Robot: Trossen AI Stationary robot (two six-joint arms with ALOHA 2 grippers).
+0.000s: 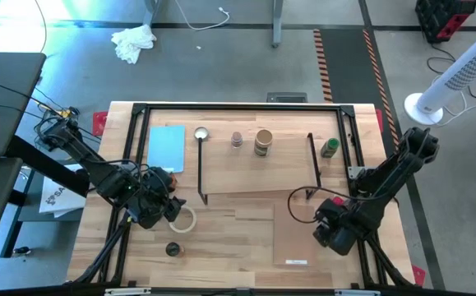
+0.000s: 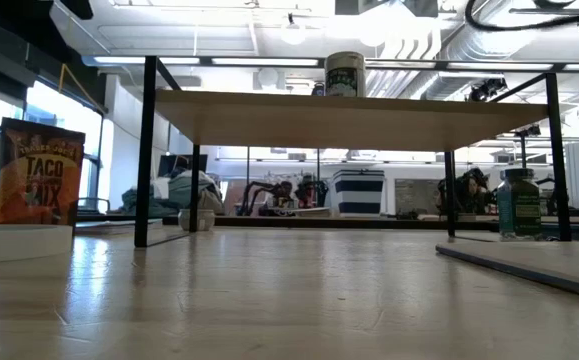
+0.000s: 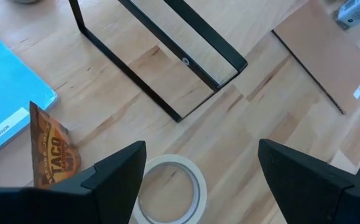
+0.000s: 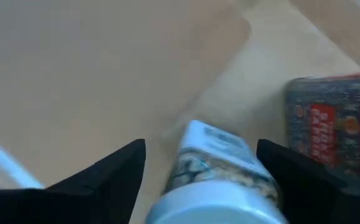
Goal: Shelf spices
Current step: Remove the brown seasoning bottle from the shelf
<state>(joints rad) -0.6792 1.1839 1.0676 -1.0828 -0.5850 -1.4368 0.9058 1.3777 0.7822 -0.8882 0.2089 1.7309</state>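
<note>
A spice jar [image 4: 220,180] with a pale lid lies between the spread fingers of the right end effector [image 4: 201,180], a red-edged tin [image 4: 335,121] beside it. The left end effector [image 3: 201,186], also spread, hovers over a tape ring [image 3: 170,190] on the tabletop [image 3: 254,124].

Between your right gripper's [image 4: 201,180] black fingers you see a white-capped jar [image 4: 220,177]; beside it, a red-and-blue patterned tin [image 4: 332,121]. Near your left gripper [image 3: 201,177]: white tape ring [image 3: 170,190], orange packet [image 3: 54,152], light-blue pad [image 3: 9,93].
</note>
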